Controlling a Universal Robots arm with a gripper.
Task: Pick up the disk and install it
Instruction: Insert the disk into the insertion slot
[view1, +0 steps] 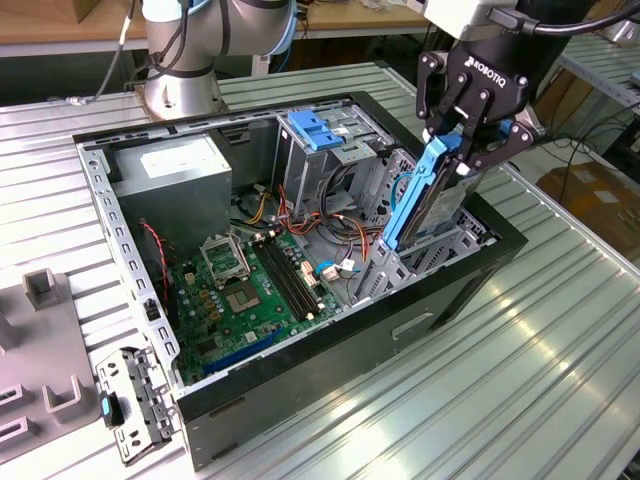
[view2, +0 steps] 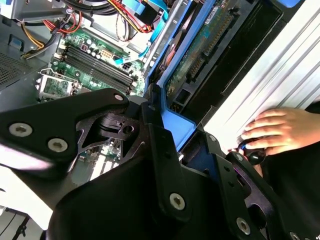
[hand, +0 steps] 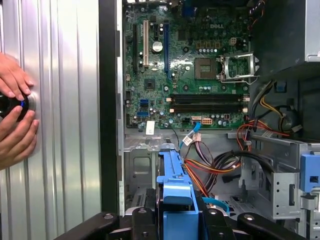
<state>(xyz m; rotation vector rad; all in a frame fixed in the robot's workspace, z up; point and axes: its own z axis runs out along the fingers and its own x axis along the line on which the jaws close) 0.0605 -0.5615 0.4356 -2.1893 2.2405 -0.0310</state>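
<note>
The disk (view1: 443, 203) hangs on edge and tilted, blue side rail (view1: 408, 212) toward the case's middle, its lower end down in the metal bay (view1: 462, 243) at the open computer case's end on the exterior view's right. My gripper (view1: 456, 150) is shut on the disk's upper end. In the second wrist view the disk (view2: 202, 47) shows its green circuit underside, and a black finger (view2: 156, 116) of the gripper (view2: 172, 135) presses against its blue rail. In the first wrist view the disk's blue rail (hand: 175, 182) runs out from the gripper (hand: 175, 222) toward the case floor.
Inside the case (view1: 300, 385) are a motherboard (view1: 245, 290), a grey power-supply box (view1: 170, 180), a blue-topped drive cage (view1: 315, 128) and loose cables (view1: 300, 225). A person's hands (hand: 15, 120) rest on a black knob beside the case. Grey fixtures (view1: 40, 370) and a metal bracket (view1: 135, 400) lie on the table.
</note>
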